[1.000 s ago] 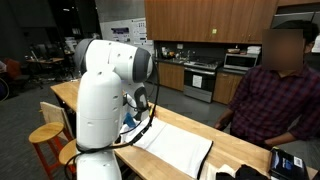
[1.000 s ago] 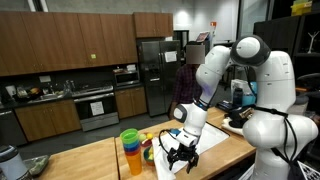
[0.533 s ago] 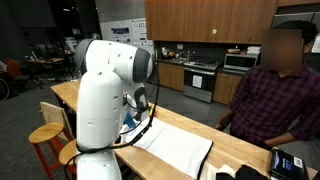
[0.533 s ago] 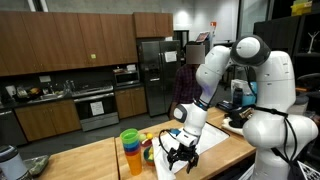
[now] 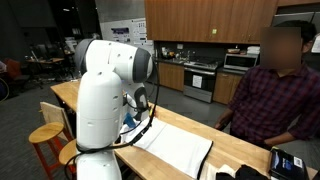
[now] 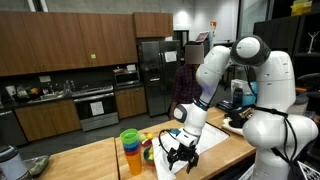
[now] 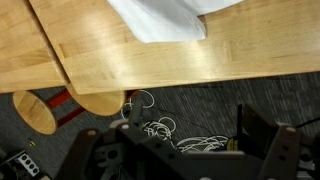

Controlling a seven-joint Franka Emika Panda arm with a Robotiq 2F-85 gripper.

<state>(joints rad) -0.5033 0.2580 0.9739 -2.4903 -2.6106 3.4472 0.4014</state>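
Note:
My gripper (image 6: 180, 156) hangs low over the front edge of the wooden table (image 6: 215, 150), pointing down. In the wrist view the gripper (image 7: 175, 150) has its two dark fingers spread wide with nothing between them, so it is open and empty. It looks past the table edge (image 7: 110, 60) at the dark carpet. A white cloth (image 7: 160, 18) lies on the table just beyond the gripper and also shows in an exterior view (image 5: 178, 145). A stack of coloured cups (image 6: 130, 150) stands on the table beside the gripper. In the exterior view with the cloth, the robot's white body hides the gripper.
Wooden stools (image 7: 95, 100) and a tangle of white cable (image 7: 165, 130) are on the floor below the table edge. A standing person (image 5: 275, 95) is across the table. A stool (image 5: 48, 138) stands by the robot base. Small colourful items (image 6: 149, 140) lie behind the cups.

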